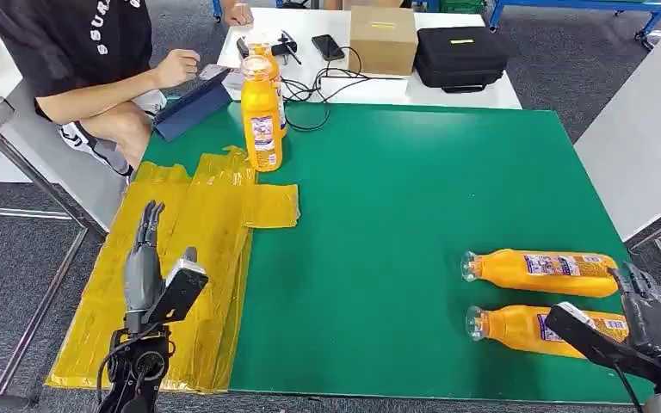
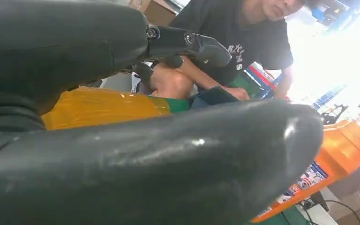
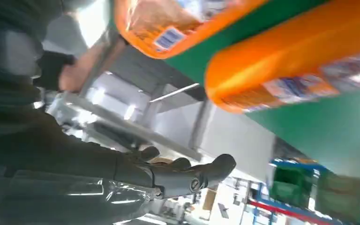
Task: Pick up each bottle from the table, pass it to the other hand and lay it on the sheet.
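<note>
Right hand (image 1: 654,314) open beside the near bottle (image 1: 534,329), left hand (image 1: 145,258) open over the sheet (image 1: 215,224). Risk: bottle rolls into the far bottle (image 1: 540,271) if nudged.

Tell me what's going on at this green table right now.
A humanoid robot is set to move orange bottles onto the yellow sheet. Its right hand is at the base ends of two lying bottles, holding nothing visible. Its left hand hovers open over the sheet. Two upright bottles stand at the sheet's far end; a person sits nearby.

Both hands — left hand (image 1: 144,258), right hand (image 1: 654,314) — empty, fingers apart
</note>
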Tool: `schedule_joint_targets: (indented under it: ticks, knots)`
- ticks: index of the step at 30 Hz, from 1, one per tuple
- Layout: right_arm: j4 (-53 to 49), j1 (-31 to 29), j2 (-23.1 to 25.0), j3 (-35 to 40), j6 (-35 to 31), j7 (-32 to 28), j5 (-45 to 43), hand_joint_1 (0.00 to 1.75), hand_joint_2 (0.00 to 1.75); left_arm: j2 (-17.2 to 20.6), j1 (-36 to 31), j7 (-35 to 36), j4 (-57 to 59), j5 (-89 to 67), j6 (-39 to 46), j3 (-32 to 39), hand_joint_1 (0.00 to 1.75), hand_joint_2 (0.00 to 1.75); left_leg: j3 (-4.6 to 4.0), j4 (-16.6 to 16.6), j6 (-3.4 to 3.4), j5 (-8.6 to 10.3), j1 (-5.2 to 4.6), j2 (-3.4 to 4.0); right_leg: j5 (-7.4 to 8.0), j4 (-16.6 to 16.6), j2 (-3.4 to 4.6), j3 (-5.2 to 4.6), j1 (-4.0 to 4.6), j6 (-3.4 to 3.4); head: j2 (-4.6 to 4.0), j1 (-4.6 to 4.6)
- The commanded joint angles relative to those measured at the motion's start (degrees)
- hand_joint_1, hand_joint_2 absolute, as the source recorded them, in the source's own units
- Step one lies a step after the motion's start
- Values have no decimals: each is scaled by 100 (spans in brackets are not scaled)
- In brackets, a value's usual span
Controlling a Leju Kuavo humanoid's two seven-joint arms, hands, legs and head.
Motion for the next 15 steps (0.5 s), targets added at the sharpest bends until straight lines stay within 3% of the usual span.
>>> schedule_joint_targets:
  ticks: [1, 15]
  knots:
    - [379, 124, 111, -192, 641, -99, 61, 0, 175, 74, -278, -3, 501, 116, 134, 23, 0, 0, 24, -10, -9, -6, 4, -7, -8, -13, -12, 28, 4, -4, -2, 0]
    - [495, 61, 82, -217, 740, -69, 202, 0, 175, 95, -209, 40, 377, 136, 92, 64, 0, 0, 30, -11, -11, -10, 3, 5, -8, -14, -2, 32, 4, -4, -2, 0]
